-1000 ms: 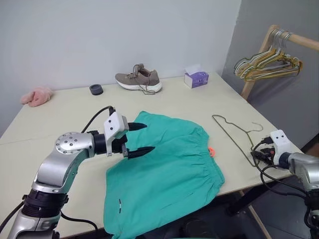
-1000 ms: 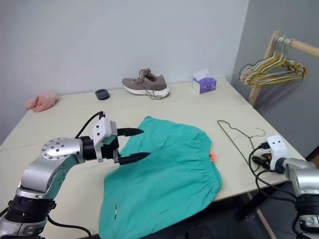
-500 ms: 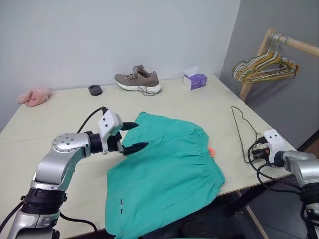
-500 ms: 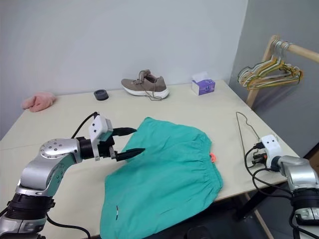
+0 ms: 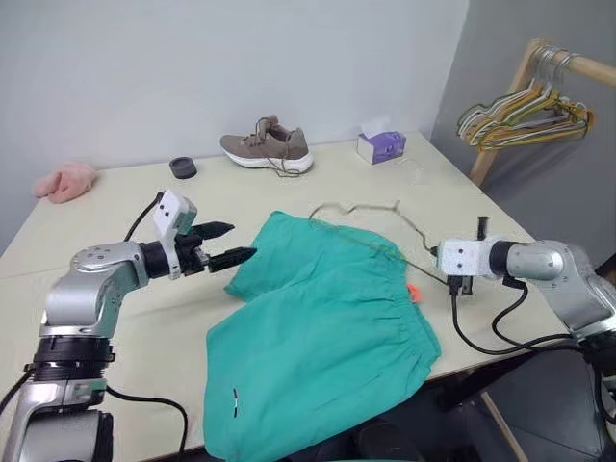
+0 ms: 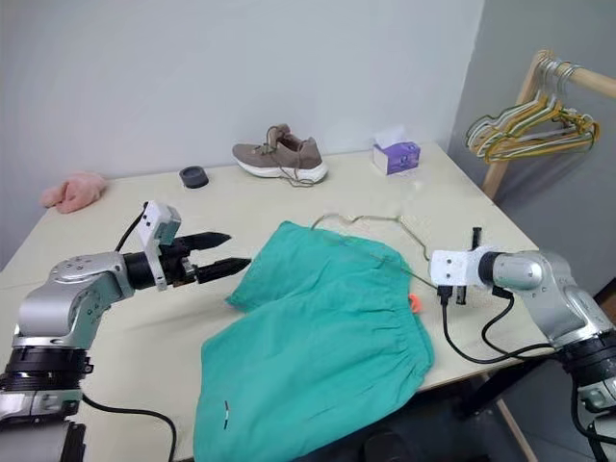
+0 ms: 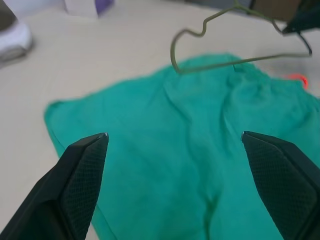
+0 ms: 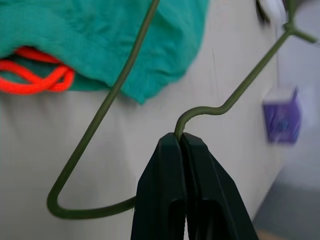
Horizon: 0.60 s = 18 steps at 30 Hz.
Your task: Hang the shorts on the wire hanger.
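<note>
Shorts (image 5: 322, 337), one teal-green pair, lie spread on the pale table (image 5: 115, 289), their lower hem hanging past the near edge and the gathered waistband lying toward the table's right side, where an orange-red drawstring loop (image 5: 413, 292) peeks out. To the left of the fabric the tabletop is bare out to the left edge. One left gripper (image 5: 227, 243) hovers just off the shorts' far left corner, its two black fingers spread wide apart and holding nothing. One right gripper (image 8: 181, 140) sits over the tabletop just right of the waistband, its fingers pinched shut on the wire hanger (image 5: 385, 236); in the right wrist view the olive-green wire rises from between the closed tips, close to a rounded corner of the frame. The single hanger is lifted, reaching from that grip leftward over the far part of the shorts, with its wavy far end above the table just beyond the cloth. Past it runs a broad open strip of tabletop. Along the far edge stand one pink fuzzy cloth (image 5: 64, 182) at the left, one small dark round thing (image 5: 182, 168), one brown shoe (image 5: 268, 150) with a white sole, and one purple tissue box (image 5: 380, 145) toward the right corner. Beyond the table's right side a wooden rail (image 5: 568, 65) carries a bunch of yellow-green hangers (image 5: 525, 120), too tightly packed to count.
</note>
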Available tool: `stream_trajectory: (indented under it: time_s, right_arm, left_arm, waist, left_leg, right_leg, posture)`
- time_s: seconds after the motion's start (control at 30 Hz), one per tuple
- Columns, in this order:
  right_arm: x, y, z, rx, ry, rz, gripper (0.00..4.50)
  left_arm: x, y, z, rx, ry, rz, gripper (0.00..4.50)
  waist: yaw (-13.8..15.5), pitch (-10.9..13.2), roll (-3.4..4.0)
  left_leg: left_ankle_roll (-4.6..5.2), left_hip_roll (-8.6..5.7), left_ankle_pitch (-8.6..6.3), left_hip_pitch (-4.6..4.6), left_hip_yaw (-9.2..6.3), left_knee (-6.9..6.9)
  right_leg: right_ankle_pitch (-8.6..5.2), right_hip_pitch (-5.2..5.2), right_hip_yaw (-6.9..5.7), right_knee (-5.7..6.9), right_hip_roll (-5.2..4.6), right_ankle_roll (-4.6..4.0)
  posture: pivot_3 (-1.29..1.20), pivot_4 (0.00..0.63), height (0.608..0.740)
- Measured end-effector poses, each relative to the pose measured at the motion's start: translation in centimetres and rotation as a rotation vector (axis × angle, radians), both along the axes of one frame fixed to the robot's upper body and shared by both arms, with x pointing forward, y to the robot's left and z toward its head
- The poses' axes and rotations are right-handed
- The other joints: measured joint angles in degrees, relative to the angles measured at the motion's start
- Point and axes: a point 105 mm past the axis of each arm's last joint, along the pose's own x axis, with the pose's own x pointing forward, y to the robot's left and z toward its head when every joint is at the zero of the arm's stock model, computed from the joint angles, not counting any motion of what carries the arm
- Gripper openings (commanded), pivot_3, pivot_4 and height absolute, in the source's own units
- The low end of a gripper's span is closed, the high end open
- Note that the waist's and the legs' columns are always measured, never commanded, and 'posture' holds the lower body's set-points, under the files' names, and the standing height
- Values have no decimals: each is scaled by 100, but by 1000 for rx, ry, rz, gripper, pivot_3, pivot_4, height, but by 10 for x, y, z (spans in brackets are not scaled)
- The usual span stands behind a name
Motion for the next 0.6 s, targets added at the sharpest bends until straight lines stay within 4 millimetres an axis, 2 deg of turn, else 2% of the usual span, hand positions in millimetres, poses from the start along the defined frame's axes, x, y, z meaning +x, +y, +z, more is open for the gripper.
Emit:
stream_trajectory:
  time_s: [0.1, 0.23, 0.6]
  right_arm:
    - [-5, 24, 10, -73, -82, 181, 43]
    - [-14, 41, 4, -91, -89, 301, 43]
    - [-18, 62, 10, -60, -106, 389, 43]
  left_arm:
    - [-9, -8, -10, 10, 56, -83, 4500]
    - [-19, -14, -27, 20, 127, -140, 4500]
    - [-43, -31, -43, 31, 204, -278, 4500]
  waist:
    - [-52, -1, -1]
    - [-48, 0, -1]
    - [-59, -1, -1]
  left_leg:
    - [0, 2, 0, 2, -6, -1]
    - [0, 1, 0, -2, -7, 3]
    - [1, 1, 1, 2, -8, 6]
  right_leg:
    - [0, 3, -4, 1, 1, 1]
    - [10, 3, -4, 1, 1, -18]
    - [12, 4, -3, 9, 1, -21]
  posture:
    - [-303, 0, 740]
    - [-303, 0, 740]
    - [-309, 0, 740]
